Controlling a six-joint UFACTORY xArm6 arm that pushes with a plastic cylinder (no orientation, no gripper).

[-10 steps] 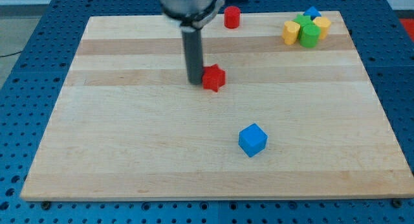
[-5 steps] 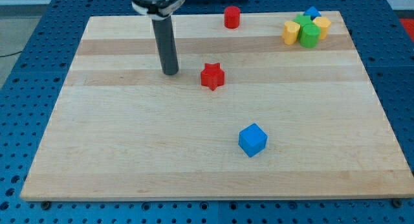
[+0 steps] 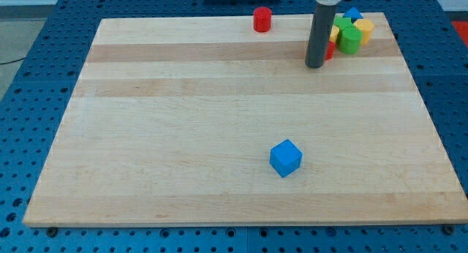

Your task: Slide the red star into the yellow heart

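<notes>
The dark rod stands at the view's upper right, and my tip (image 3: 316, 65) rests on the board. Only a red sliver of the red star (image 3: 330, 50) shows at the rod's right edge, touching or nearly touching my tip. Just above it a thin strip of a yellow block (image 3: 334, 34) shows, the left one of the cluster, mostly hidden by the rod. The red star sits against or right beside this yellow block; the contact is hidden.
The cluster at the top right also holds a green block (image 3: 350, 39), a second green block (image 3: 342, 23), a blue block (image 3: 352, 14) and another yellow block (image 3: 364, 26). A red cylinder (image 3: 262, 20) stands at the top edge. A blue cube (image 3: 285, 158) lies lower middle.
The rod swung out to the left of the star, then moved far right. The red star went from the board's middle to the cluster at the top right.
</notes>
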